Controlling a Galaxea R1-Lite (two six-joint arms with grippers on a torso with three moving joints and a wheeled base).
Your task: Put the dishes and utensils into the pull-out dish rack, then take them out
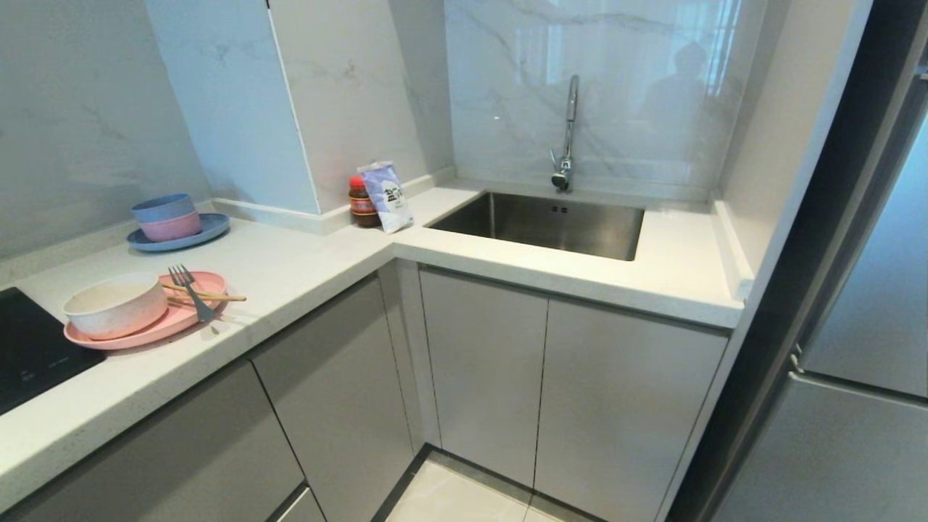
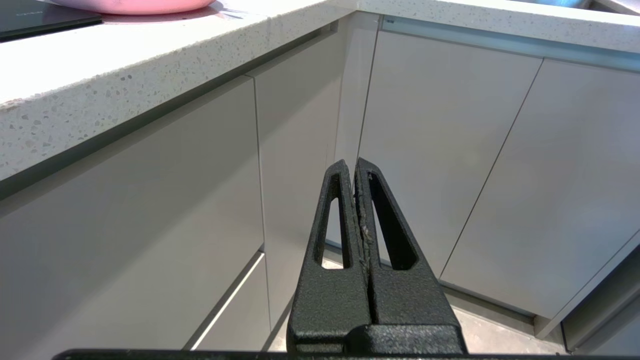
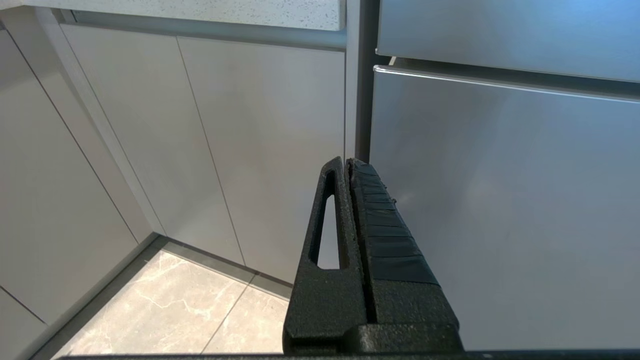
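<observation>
On the counter at the left a pink plate (image 1: pixel 156 328) carries a cream speckled bowl (image 1: pixel 114 304), a silver fork (image 1: pixel 191 292) and wooden chopsticks (image 1: pixel 206 296). The plate's rim (image 2: pixel 135 6) shows in the left wrist view. The pull-out dish rack is out of view; all cabinet fronts are closed. My left gripper (image 2: pixel 350 165) is shut and empty, held below counter height before the corner cabinets. My right gripper (image 3: pixel 346 162) is shut and empty, facing the seam between the cabinets and the fridge. Neither arm shows in the head view.
A blue plate (image 1: pixel 180 235) with stacked blue and pink bowls (image 1: pixel 167 216) sits further back on the left. A black cooktop (image 1: pixel 29 348) lies at the left edge. A sauce jar (image 1: pixel 361 203), a white packet (image 1: pixel 388 196), the sink (image 1: pixel 544 223) and tap (image 1: pixel 568 138) are behind. A steel fridge (image 1: pixel 855 406) stands right.
</observation>
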